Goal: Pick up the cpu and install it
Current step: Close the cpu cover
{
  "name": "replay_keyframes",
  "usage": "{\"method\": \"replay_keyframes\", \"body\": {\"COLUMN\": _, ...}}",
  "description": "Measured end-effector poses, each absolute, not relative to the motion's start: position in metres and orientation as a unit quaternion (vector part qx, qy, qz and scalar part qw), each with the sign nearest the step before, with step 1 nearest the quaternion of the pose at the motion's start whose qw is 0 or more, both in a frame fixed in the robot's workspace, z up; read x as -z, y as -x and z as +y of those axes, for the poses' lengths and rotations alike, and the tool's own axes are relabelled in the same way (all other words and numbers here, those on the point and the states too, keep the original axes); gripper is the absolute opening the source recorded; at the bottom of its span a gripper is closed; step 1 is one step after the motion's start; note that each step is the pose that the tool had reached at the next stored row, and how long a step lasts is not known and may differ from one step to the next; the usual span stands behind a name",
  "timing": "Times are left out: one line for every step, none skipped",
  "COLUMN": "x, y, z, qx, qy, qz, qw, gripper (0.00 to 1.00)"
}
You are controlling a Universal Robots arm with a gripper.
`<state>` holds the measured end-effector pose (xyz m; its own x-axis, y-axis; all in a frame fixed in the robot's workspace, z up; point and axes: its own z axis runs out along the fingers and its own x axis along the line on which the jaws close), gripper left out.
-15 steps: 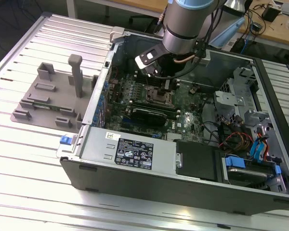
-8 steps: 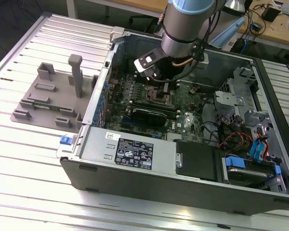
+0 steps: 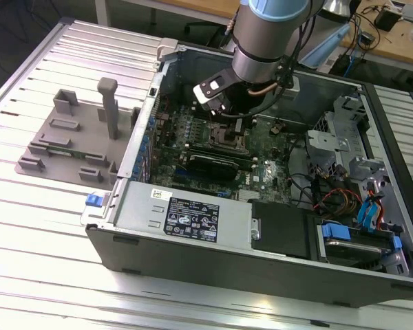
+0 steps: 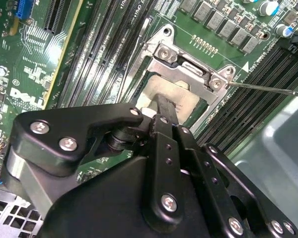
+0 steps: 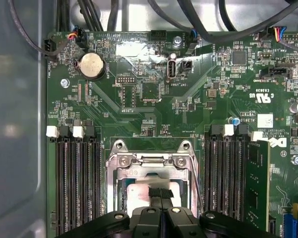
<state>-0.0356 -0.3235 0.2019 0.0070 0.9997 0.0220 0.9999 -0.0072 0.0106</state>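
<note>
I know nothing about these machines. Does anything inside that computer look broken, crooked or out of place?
Nothing looks damaged or spilled. One oddity: the thin lever of the socket sticks out sideways over the memory slots, apparently unlatched, while the end effector hangs over the cpu lying inside that socket.

Cpu [image 5: 136, 196] inside socket [image 5: 149, 161] on motherboard [image 5: 149, 94], memory slots [image 5: 74, 183] either side, pincer [image 5: 160, 191] above.

Exterior view high over open case [image 3: 193, 265]; both wrist views close above socket [image 4: 186, 59] [image 5: 149, 161].

Bright even light, glare on motherboard [image 5: 134, 50]
</note>
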Motion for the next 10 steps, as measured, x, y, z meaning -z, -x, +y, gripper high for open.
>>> {"method": "replay_keyframes", "body": {"x": -0.202, "y": 0.036, "z": -0.324, "qx": 0.011, "qy": 0.71, "qz": -0.705, "qw": 0.004, "gripper": 0.11}}
{"method": "replay_keyframes", "body": {"x": -0.202, "y": 0.036, "z": -0.324, "qx": 0.011, "qy": 0.71, "qz": -0.705, "qw": 0.004, "gripper": 0.11}}
{"method": "replay_keyframes", "body": {"x": -0.202, "y": 0.036, "z": -0.323, "qx": 0.011, "qy": 0.71, "qz": -0.705, "qw": 0.004, "gripper": 0.11}}
{"method": "replay_keyframes", "body": {"x": -0.203, "y": 0.035, "z": -0.323, "qx": 0.012, "qy": 0.71, "qz": -0.705, "qw": 0.004, "gripper": 0.11}}
{"method": "replay_keyframes", "body": {"x": -0.205, "y": 0.035, "z": -0.323, "qx": 0.013, "qy": 0.71, "qz": -0.705, "qw": 0.005, "gripper": 0.11}}
{"method": "replay_keyframes", "body": {"x": -0.208, "y": 0.035, "z": -0.323, "qx": 0.013, "qy": 0.71, "qz": -0.705, "qw": 0.005, "gripper": 0.11}}
{"method": "replay_keyframes", "body": {"x": -0.211, "y": 0.035, "z": -0.323, "qx": 0.013, "qy": 0.71, "qz": -0.705, "qw": 0.004, "gripper": 0.11}}
{"method": "replay_keyframes", "body": {"x": -0.213, "y": 0.035, "z": -0.323, "qx": 0.013, "qy": 0.71, "qz": -0.705, "qw": 0.004, "gripper": 0.11}}
{"method": "replay_keyframes", "body": {"x": -0.214, "y": 0.035, "z": -0.323, "qx": 0.013, "qy": 0.71, "qz": -0.705, "qw": 0.004, "gripper": 0.11}}
{"method": "replay_keyframes", "body": {"x": -0.216, "y": 0.035, "z": -0.323, "qx": 0.013, "qy": 0.71, "qz": -0.705, "qw": 0.004, "gripper": 0.11}}
